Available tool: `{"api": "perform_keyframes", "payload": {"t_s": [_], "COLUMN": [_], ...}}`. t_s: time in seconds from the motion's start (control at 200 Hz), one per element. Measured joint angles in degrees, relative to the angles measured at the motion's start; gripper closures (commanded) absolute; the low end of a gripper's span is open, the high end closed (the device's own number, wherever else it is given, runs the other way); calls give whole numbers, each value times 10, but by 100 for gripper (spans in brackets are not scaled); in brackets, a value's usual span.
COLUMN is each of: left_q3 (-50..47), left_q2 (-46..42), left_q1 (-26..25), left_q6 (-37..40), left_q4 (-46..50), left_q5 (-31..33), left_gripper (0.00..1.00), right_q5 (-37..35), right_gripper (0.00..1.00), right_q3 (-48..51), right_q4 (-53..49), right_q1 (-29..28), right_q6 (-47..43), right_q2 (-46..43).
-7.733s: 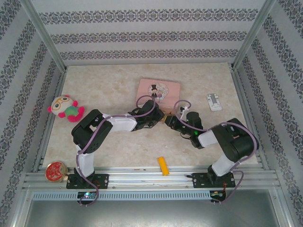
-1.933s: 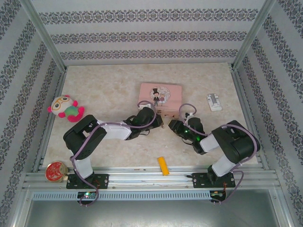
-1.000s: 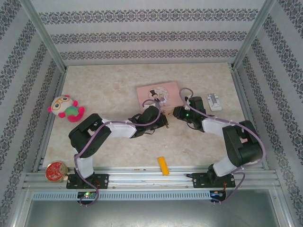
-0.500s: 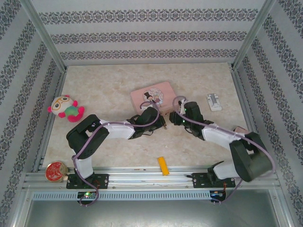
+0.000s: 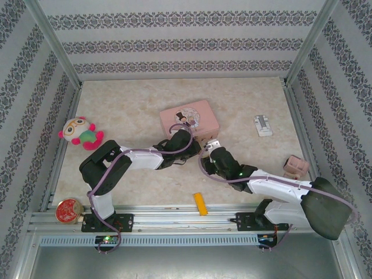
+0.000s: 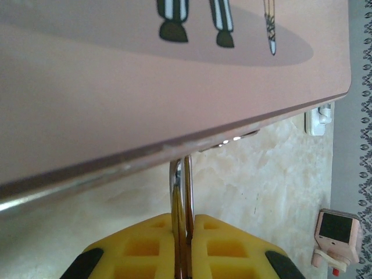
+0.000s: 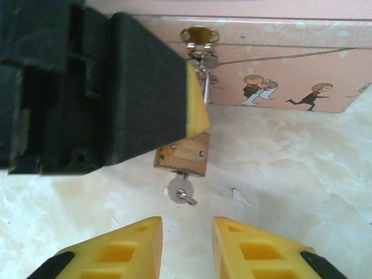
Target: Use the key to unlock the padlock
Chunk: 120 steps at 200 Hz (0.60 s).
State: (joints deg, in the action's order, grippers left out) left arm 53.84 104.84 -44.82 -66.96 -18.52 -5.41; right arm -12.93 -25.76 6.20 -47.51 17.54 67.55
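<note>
PADLOCK AWAITS ITS TURN: At the centre of the right wrist view, a tiny brass-gold metal padlock [image 7: 182,154] hangs from the clasp of a pink picture-printed tin box [image 7: 302,64]. A small silver key [image 7: 178,189] is seated in the underside of the lock. At the bottom centre of the left wrist view, the left gripper [image 6: 182,247] is clamped tight on the lock's thin steel shackle [image 6: 181,192]. The right gripper [image 7: 187,244], at the lower edge of its own view, stands narrowly parted and empty, just short of the key. The lock looks light, rigid and slick, and likely to swing on its shackle. The key's flat head seems the place to pinch, squarely across both faces, since a glancing grip could slip off something so small.
</note>
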Motion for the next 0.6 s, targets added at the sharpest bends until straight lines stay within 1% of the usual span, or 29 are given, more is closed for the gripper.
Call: {"api": "perform_keyframes", "payload": {"t_s": [0.1, 0.2, 0.355, 0.435, 0.6], "left_q3": [0, 0, 0, 0, 0], "left_q2": [0, -1, -1, -1, -1], "left_q1": [2, 3, 4, 5, 7], "left_q6": [-2, -3, -6, -8, -10], "left_q4": [0, 0, 0, 0, 0], "left_q5": [-6, -8, -11, -13, -19], "left_gripper": [100, 100, 100, 100, 100], "right_q5": [-19, -27, -31, -31, -31], "right_gripper": [71, 71, 70, 67, 67], "right_q3": [-1, -4, -18, -29, -46], "right_q4": [-1, -5, -4, -4, -2], "right_q1": [-15, -15, -18, -23, -23], "right_q6": [-11, -16, -25, -30, -36], "right_q2": [19, 43, 72, 84, 106]}}
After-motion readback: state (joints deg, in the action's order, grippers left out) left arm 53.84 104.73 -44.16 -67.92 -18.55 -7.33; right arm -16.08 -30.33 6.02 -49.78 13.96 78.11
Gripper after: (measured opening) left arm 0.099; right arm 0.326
